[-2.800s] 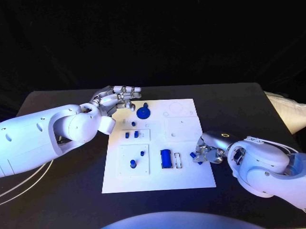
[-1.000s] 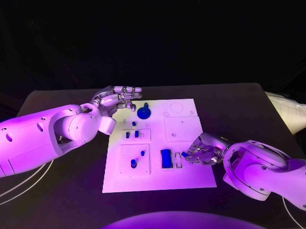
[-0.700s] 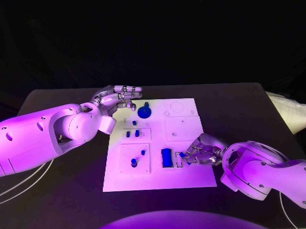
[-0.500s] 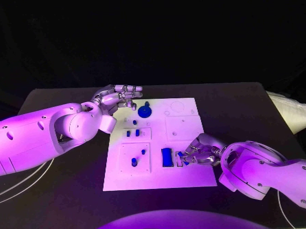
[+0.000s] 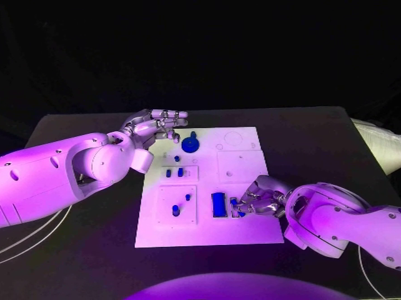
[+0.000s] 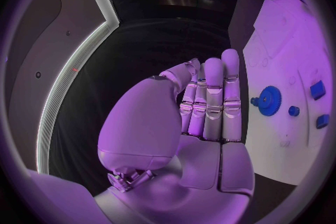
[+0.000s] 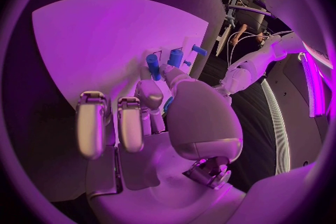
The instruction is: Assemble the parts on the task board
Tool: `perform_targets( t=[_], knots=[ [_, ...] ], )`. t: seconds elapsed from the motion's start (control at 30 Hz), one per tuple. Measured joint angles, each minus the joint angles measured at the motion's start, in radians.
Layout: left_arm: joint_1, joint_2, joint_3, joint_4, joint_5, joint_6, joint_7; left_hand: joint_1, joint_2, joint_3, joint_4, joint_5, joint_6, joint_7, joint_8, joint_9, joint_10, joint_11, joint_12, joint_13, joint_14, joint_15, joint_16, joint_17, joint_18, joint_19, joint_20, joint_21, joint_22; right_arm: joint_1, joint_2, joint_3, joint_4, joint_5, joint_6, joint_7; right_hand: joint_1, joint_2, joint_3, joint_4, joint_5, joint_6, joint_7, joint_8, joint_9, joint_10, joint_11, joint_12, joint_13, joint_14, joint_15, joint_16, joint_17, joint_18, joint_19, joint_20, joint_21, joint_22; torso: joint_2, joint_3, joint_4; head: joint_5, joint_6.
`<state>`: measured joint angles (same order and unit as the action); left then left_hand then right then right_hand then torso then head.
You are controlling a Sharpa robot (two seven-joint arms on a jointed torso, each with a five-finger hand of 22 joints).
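Note:
The white task board (image 5: 241,165) lies in the middle of the black table. My right hand (image 5: 259,200) is over its near right part and pinches a small blue part (image 5: 235,207) between thumb and finger, right beside the upright blue block (image 5: 218,205). The right wrist view shows that hand (image 7: 150,123) over the board (image 7: 105,39), with blue parts (image 7: 152,64) just past its fingertips. My left hand (image 5: 155,128) hovers at the board's far left corner, holding nothing, fingers straight and side by side (image 6: 210,101). A blue gear (image 5: 190,145) (image 6: 267,101) sits next to it.
Small blue pegs stand in the left panels (image 5: 173,173) (image 5: 174,210). Another small blue part lies on the near side of the gear. A pale cloth-like object (image 5: 390,147) lies off the table's right edge. Black table surface surrounds the board.
My right hand has carried the small blue part leftward across the board, from near the right edge to beside the blue block. The left hand has stayed put.

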<state>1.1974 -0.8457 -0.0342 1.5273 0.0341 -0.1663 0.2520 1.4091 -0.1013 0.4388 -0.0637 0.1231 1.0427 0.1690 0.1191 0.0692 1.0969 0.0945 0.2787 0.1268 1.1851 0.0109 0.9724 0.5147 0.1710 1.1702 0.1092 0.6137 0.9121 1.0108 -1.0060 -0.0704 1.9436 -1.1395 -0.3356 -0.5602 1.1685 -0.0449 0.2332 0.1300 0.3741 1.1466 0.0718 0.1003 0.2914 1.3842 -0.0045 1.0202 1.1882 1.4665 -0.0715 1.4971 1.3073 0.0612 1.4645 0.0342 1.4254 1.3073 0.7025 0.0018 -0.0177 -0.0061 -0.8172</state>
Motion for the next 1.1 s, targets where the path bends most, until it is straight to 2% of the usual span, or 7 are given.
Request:
perform_targets(
  t=[0.23, 0.3, 0.6, 0.67, 0.73, 0.9, 1.1],
  knots=[
    [0.000, 0.000, 0.000, 0.000, -0.002, 0.002, -0.002, 0.000, 0.000, 0.000, 0.000, 0.000, 0.000, 0.000, 0.000, 0.000, 0.000, 0.000, 0.000, 0.000, 0.000, 0.000, 0.000, 0.000, 0.000, 0.000, 0.000, 0.000, 0.000, 0.001, 0.006, 0.001, -0.006, -0.009, 0.010, -0.008, -0.012, 0.004, -0.006, 0.011, 0.000, 0.009, -0.002, 0.008, 0.003, 0.005, -0.005, 0.013, 0.011, 0.000, 0.000, 0.000, 0.001, 0.000, 0.000, 0.000, 0.004, 0.001, 0.000, 0.0000, 0.0001, -0.001, -0.004],
    [0.000, 0.000, 0.000, 0.000, -0.002, 0.002, -0.003, 0.000, 0.000, 0.000, 0.000, 0.000, 0.000, 0.000, 0.000, 0.000, 0.000, 0.000, 0.000, 0.000, 0.000, 0.000, 0.000, 0.000, 0.000, 0.000, 0.000, 0.000, 0.000, 0.001, 0.008, 0.001, -0.007, -0.013, 0.012, -0.010, -0.019, -0.003, -0.009, 0.014, 0.000, 0.009, -0.002, 0.008, 0.005, 0.005, -0.005, 0.020, 0.015, 0.000, 0.000, 0.002, 0.001, 0.000, 0.000, 0.000, 0.004, 0.001, 0.000, 0.0000, 0.0001, -0.001, -0.004],
    [0.000, -0.001, 0.000, 0.001, -0.004, 0.006, -0.006, 0.000, 0.000, 0.000, 0.000, 0.000, 0.000, 0.000, 0.000, 0.000, -0.002, 0.002, 0.000, 0.000, 0.000, 0.000, 0.000, 0.000, 0.000, 0.000, 0.000, 0.000, 0.000, 0.001, 0.011, 0.000, -0.008, -0.028, 0.015, -0.012, -0.059, 0.012, -0.033, 0.044, 0.000, 0.025, -0.010, 0.020, 0.015, 0.027, -0.012, 0.061, 0.046, 0.000, -0.001, 0.013, 0.001, 0.000, 0.002, -0.002, 0.020, 0.001, 0.000, -0.0002, 0.0004, 0.000, -0.004],
    [0.000, -0.001, 0.000, 0.001, -0.004, 0.007, -0.006, 0.000, 0.000, 0.000, 0.000, 0.000, 0.000, 0.000, 0.000, 0.000, -0.003, 0.003, 0.000, 0.000, 0.000, 0.000, 0.000, 0.000, 0.000, 0.000, 0.000, 0.000, 0.000, 0.000, 0.011, 0.000, -0.008, -0.030, 0.015, -0.012, -0.072, 0.015, -0.037, 0.054, 0.000, 0.031, -0.012, 0.023, 0.017, 0.037, -0.012, 0.087, 0.064, -0.002, -0.006, 0.014, 0.001, 0.000, 0.004, -0.004, 0.022, 0.001, 0.000, -0.0002, 0.0006, 0.000, -0.004],
    [0.000, -0.001, 0.000, 0.001, -0.004, 0.007, -0.007, 0.000, 0.000, 0.000, 0.000, 0.000, 0.000, 0.000, 0.000, 0.000, -0.003, 0.003, 0.000, 0.000, 0.000, 0.000, 0.000, 0.000, 0.000, 0.000, 0.000, 0.000, 0.000, 0.000, 0.011, -0.001, -0.008, -0.032, 0.016, -0.012, -0.086, 0.014, -0.047, 0.064, 0.000, 0.033, -0.011, 0.029, 0.019, 0.037, -0.012, 0.097, 0.073, 0.000, -0.008, 0.014, 0.001, 0.000, 0.004, -0.004, 0.022, 0.001, 0.000, -0.0002, 0.0006, 0.000, -0.004],
    [0.000, -0.001, 0.000, 0.001, -0.005, 0.009, -0.008, 0.000, 0.000, 0.000, 0.000, 0.000, 0.000, 0.000, 0.000, 0.000, -0.003, 0.003, 0.000, 0.000, 0.000, 0.000, 0.000, -0.001, 0.000, 0.000, 0.000, 0.000, 0.000, 0.000, 0.011, -0.001, -0.006, -0.036, 0.019, -0.010, -0.113, 0.003, -0.079, 0.090, 0.042, 0.036, -0.015, 0.031, 0.024, 0.041, -0.016, 0.102, 0.083, 0.000, -0.008, 0.014, 0.001, 0.000, 0.000, -0.007, 0.022, 0.001, 0.000, -0.0001, 0.0007, 0.000, -0.005],
    [0.000, -0.002, 0.000, 0.001, -0.007, 0.011, -0.009, 0.000, 0.000, 0.000, 0.000, 0.000, 0.000, 0.000, 0.000, 0.000, -0.003, 0.003, 0.000, 0.000, 0.000, 0.000, 0.000, -0.001, 0.000, 0.000, 0.000, 0.000, 0.000, -0.001, 0.010, -0.001, -0.001, -0.041, 0.024, -0.006, -0.118, -0.003, -0.104, 0.098, 0.042, 0.036, -0.015, 0.035, 0.027, 0.041, -0.016, 0.102, 0.087, 0.000, -0.008, 0.017, 0.000, 0.000, 0.000, -0.007, 0.022, 0.001, -0.001, -0.0004, 0.0007, 0.000, -0.006]
  ],
)
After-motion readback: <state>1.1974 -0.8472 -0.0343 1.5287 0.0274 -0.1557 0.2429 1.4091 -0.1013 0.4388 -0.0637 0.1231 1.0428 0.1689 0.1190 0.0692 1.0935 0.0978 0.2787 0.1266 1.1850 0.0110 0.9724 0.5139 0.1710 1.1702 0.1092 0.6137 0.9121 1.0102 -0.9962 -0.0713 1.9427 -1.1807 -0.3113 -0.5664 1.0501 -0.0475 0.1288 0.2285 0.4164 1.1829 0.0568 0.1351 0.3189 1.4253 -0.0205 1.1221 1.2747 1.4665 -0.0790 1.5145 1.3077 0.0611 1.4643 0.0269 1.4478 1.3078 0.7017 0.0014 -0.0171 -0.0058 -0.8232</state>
